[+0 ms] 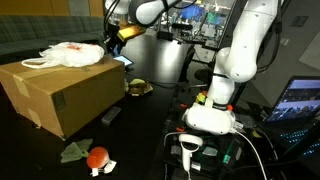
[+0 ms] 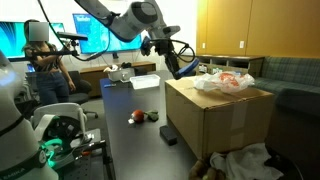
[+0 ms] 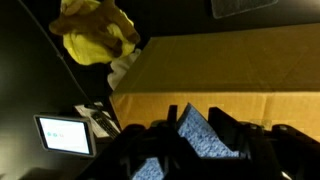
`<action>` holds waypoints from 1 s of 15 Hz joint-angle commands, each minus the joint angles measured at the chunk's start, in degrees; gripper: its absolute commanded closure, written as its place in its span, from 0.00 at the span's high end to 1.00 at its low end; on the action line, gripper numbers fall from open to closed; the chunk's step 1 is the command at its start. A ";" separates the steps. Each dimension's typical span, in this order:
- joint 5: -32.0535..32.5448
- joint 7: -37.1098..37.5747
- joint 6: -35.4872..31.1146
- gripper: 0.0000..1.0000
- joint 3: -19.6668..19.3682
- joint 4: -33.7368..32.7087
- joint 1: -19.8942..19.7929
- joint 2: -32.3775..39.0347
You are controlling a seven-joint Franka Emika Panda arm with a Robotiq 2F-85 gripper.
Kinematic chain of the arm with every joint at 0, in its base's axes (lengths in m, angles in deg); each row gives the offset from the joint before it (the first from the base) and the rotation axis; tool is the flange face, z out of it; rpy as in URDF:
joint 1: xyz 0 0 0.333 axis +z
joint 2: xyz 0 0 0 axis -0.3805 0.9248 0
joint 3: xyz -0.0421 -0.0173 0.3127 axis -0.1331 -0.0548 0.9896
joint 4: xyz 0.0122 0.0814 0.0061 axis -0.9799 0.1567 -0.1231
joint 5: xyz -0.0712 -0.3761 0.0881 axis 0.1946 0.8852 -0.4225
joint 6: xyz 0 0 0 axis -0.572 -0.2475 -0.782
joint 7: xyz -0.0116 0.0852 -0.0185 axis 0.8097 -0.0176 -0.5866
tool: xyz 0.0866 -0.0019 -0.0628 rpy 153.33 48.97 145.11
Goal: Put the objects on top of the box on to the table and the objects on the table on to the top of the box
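The big brown box [image 1: 60, 92] [image 2: 220, 122] stands on the black table [image 1: 150, 128] [image 2: 128, 145]. A crumpled white bag with red inside [image 1: 70, 55] [image 2: 226, 80] lies on its top. My gripper [image 1: 116, 42] [image 2: 172, 64] [image 3: 193, 113] hangs over the box's far edge, shut on a blue-grey speckled sponge-like piece [image 3: 205, 138]. In the wrist view the box top [image 3: 215, 70] lies just beyond the fingers, with a yellow crumpled thing [image 3: 95, 30] at its corner. On the table lies a red toy vegetable with green leaves [image 1: 75, 151].
A small lit-screen device [image 3: 63, 135] sits on the table beside the box. A dark flat block [image 1: 110, 115] [image 2: 168, 132] and a small dish-like item [image 1: 138, 88] lie near the box's side. The robot base [image 1: 212, 115] stands close by. A person [image 2: 45, 65] stands behind.
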 commanded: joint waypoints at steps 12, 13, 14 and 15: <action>-5.88 -19.36 11.39 0.13 1.20 -46.24 4.07 33.64; -6.36 -19.32 12.74 0.13 0.88 -48.30 4.54 34.86; -6.83 -19.52 14.09 0.13 0.59 -50.54 4.84 36.32; -7.27 -19.84 15.56 0.13 0.35 -52.77 5.08 37.82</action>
